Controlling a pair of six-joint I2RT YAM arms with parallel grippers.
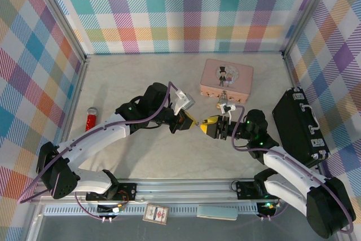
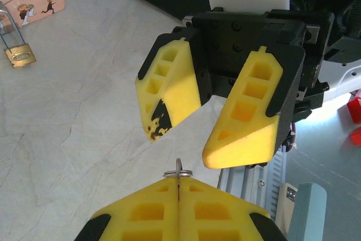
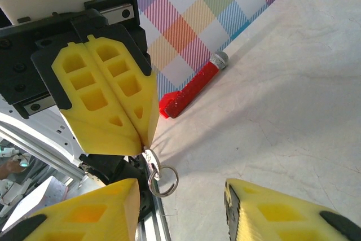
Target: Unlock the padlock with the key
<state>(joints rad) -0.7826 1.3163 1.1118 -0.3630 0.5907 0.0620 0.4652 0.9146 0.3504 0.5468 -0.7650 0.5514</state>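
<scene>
My left gripper is shut on the key; its small silver head and split ring stick out past the yellow fingertips. In the right wrist view the key hangs from the left gripper's closed tips with its ring below. My right gripper faces it, open, one finger on each side of the ring and touching nothing. Seen from above, the left gripper and the right gripper meet tip to tip mid-table. The brass padlock lies by the pink tin, and appears again as the padlock on the tabletop.
A red microphone lies at the left wall, also seen as the red microphone. A black case stands along the right wall. The aluminium rail runs along the near edge.
</scene>
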